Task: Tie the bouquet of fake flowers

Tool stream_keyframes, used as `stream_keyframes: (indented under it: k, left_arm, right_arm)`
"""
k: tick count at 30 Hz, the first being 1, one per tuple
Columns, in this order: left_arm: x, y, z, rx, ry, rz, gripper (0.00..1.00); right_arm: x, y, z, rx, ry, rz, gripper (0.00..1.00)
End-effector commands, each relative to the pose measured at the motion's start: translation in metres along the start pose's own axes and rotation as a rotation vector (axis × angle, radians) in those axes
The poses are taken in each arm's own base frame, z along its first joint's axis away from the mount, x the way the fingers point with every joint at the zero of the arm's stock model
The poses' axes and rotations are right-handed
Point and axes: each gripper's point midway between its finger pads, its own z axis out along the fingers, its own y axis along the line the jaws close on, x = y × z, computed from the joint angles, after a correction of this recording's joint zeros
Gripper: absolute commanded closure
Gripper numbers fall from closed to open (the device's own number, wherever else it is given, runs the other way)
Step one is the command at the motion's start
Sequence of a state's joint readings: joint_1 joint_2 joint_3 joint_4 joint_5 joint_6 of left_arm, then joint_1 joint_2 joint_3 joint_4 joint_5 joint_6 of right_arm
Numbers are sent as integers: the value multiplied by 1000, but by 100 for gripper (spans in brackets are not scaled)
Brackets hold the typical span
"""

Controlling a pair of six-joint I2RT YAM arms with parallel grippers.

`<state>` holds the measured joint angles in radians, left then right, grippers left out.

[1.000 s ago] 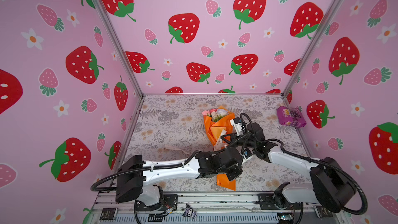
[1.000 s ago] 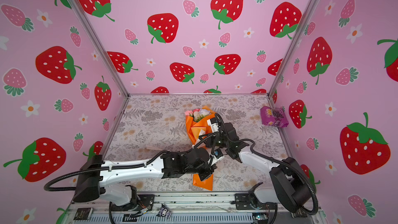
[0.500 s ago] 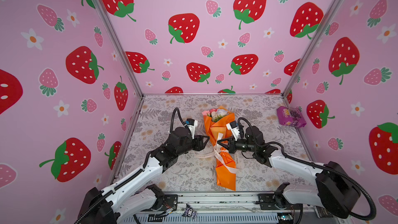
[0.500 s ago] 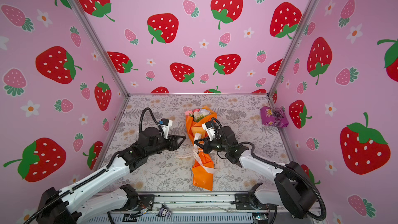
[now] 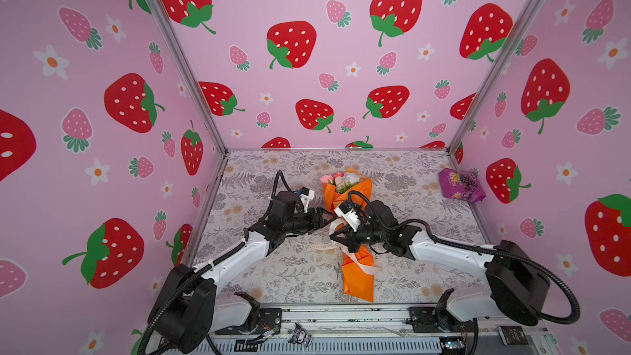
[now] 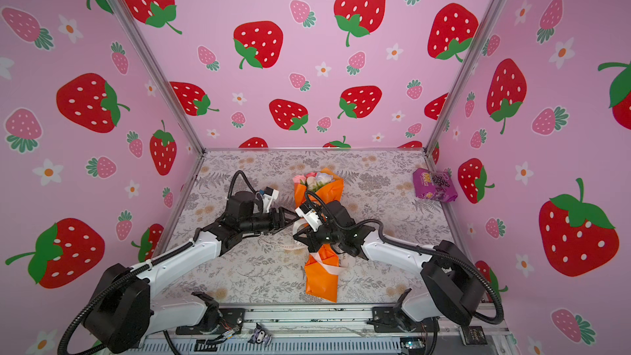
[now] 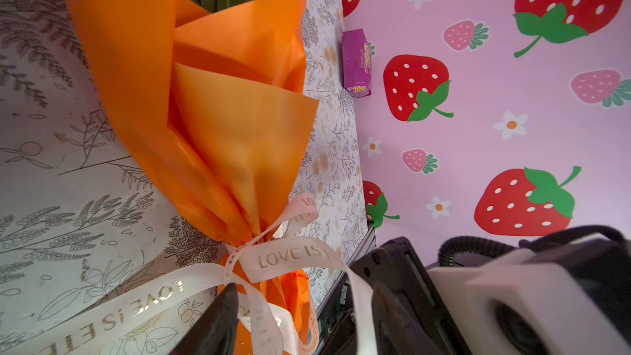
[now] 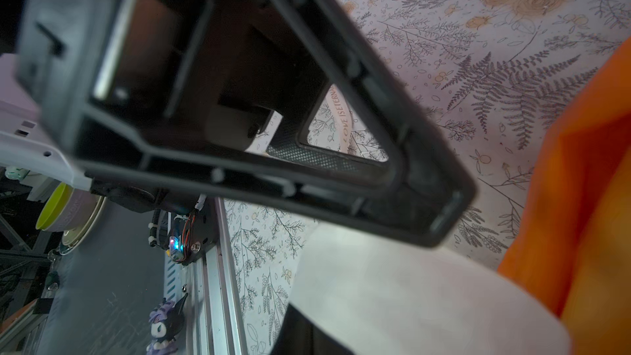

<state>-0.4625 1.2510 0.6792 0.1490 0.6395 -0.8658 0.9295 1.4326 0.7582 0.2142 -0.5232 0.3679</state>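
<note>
Left fingers (image 7: 218, 319): spread apart, holding nothing, just beside the tied waist of the bouquet.
Right fingers (image 5: 343, 240): pressed together, pinching cream ribbon (image 7: 293, 257), which is tied round bouquet of fake flowers (image 5: 356, 278).
Bouquet: lying flat on the middle of the floral surface (image 5: 290, 278), blooms toward the back wall.
Purple snack packet (image 5: 461, 186): far right corner.

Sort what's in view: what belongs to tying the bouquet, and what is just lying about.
Belongs to the job:
- bouquet of fake flowers
- cream ribbon, tied round the wrap's narrow part
- left gripper, open beside the knot
- right gripper, shut on the ribbon

Just lying about:
- purple snack packet, far right corner
- small figurine, at the front edge
</note>
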Motion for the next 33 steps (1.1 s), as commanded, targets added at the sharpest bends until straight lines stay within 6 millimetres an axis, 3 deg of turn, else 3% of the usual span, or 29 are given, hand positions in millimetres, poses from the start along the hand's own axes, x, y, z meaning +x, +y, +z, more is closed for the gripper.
stream_keyframes:
  k: [1, 7, 10, 16, 22, 24, 28, 33]
  left_arm:
    - [-2, -12, -9, 34, -7, 29, 35]
    - [10, 3, -9, -8, 27, 44, 32]
    - [13, 0, -2, 35, 57, 40, 36]
    - [14, -3, 7, 62, 94, 49, 53]
    - [18, -3, 13, 85, 129, 55, 89]
    - [17, -1, 13, 77, 120, 55, 99]
    - [18, 5, 10, 45, 101, 60, 100]
    - [21, 8, 10, 41, 105, 58, 100]
  right_arm:
    - [1, 0, 4, 8, 23, -33, 98]
    - [0, 5, 6, -10, 18, -47, 98]
    - [0, 4, 6, -9, 19, -47, 97]
    - [-1, 6, 3, -9, 7, -46, 97]
    - [2, 5, 0, 5, 8, -35, 94]
    - [3, 3, -3, 24, 8, -28, 89]
    - [8, -3, -21, 107, 11, 18, 64]
    - [38, -18, -57, 274, 56, 92, 55]
